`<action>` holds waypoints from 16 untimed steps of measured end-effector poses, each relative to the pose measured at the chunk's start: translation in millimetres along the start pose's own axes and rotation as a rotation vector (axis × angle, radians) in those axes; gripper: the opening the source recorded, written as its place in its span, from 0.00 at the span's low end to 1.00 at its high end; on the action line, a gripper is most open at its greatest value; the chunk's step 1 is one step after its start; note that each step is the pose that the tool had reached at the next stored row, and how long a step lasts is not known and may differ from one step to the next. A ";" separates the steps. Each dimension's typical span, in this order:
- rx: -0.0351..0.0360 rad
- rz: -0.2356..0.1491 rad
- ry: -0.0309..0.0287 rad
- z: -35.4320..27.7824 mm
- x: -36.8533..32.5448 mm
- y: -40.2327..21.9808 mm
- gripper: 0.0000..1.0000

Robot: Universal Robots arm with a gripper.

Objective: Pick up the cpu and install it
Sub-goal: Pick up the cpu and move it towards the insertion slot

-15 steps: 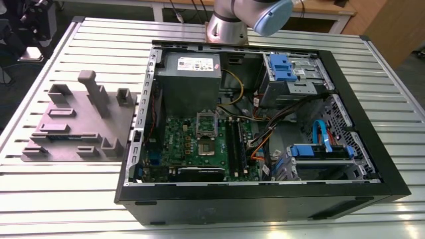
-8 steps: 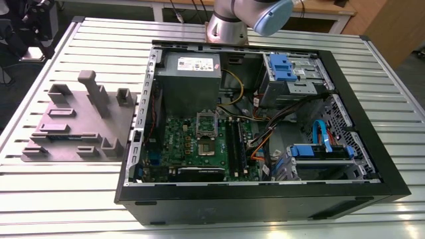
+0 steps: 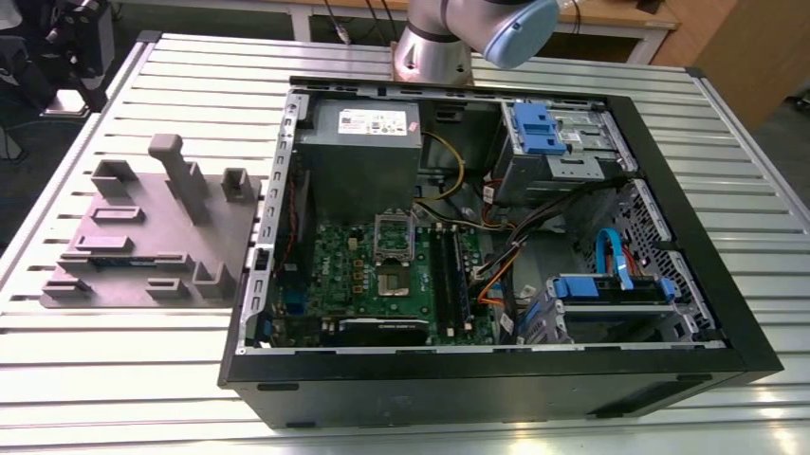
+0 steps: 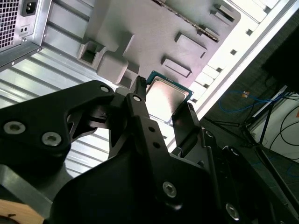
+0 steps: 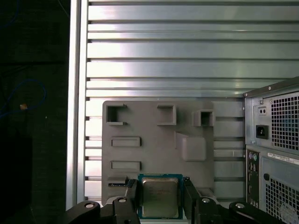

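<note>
The cpu point(image 5: 160, 196), a small square chip with a silvery top and green rim, sits between the two black fingers point(image 5: 132, 197) of my gripper point(image 5: 161, 198), which is shut on it by its opposite edges. In the second wrist view the cpu point(image 4: 167, 97) hangs in my gripper point(image 4: 164, 103) well above the grey fixture plate point(image 4: 140, 32). The exterior view has the open computer case point(image 3: 708, 313) lying on its side, with the green motherboard point(image 3: 360, 275) facing up inside it.
The grey fixture plate point(image 3: 139, 237) with raised holders lies at the exterior view's left of the case, on the slatted metal table point(image 3: 190, 85). The arm's base point(image 3: 437, 47) stands behind the case. The case's rear panel point(image 5: 275, 149) is beside the plate, and the table's edge point(image 5: 77, 93) is close.
</note>
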State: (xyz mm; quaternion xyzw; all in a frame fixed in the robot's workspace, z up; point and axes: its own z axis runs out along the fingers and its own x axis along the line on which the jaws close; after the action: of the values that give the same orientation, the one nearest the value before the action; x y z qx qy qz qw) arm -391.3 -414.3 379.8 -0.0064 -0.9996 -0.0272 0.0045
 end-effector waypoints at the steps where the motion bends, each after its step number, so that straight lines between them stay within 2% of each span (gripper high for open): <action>1: 0.0000 0.000 0.0000 0.0 -0.7 0.1 0.47; 10: 0.0000 0.000 -0.0001 0.0 -7.1 0.1 0.47; 16: 0.0000 0.000 0.0000 -0.1 -7.6 -2.1 0.47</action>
State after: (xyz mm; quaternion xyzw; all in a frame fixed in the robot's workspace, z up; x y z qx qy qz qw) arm -383.7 -416.4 379.8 -0.0065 -0.9996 -0.0272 0.0045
